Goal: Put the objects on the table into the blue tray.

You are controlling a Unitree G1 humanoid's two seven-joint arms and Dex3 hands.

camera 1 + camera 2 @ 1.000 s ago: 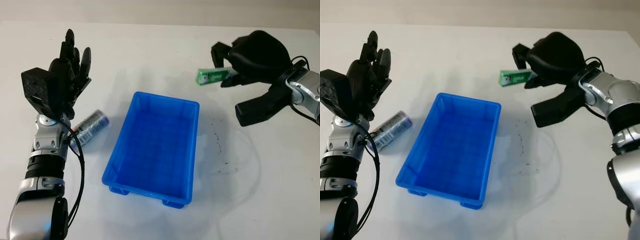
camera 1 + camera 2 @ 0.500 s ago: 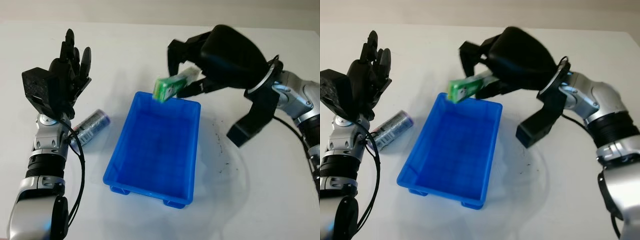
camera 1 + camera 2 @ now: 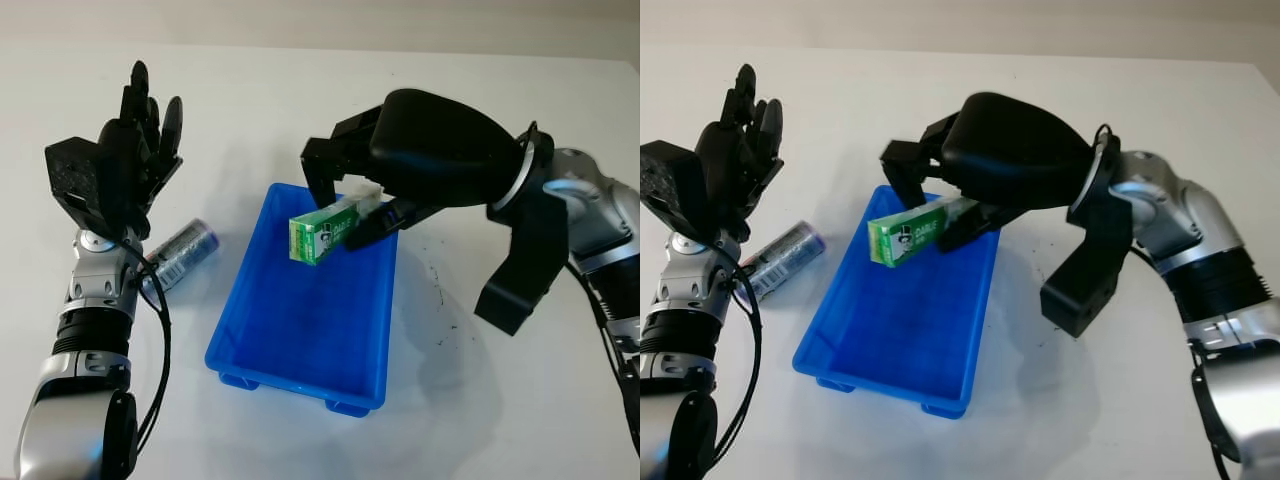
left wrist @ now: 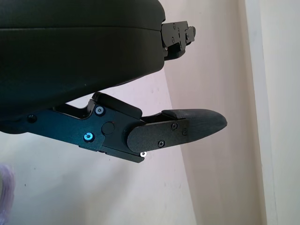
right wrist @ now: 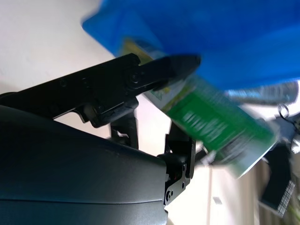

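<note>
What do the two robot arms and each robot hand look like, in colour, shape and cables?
Each robot hand, left and right, is black, the right one showing a smooth rounded shell. The forearms are silver with black ribbed wrist bands. A thin black cable loops beside the left arm.

head stereo looking down, wrist cameras close

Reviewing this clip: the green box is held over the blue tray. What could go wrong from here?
The right hand holds the green box tilted above the blue tray, near its far end; released carelessly, it might strike the rim and tumble out. The can lies on the table close beside the raised, open left hand, which could knock it rolling.
</note>
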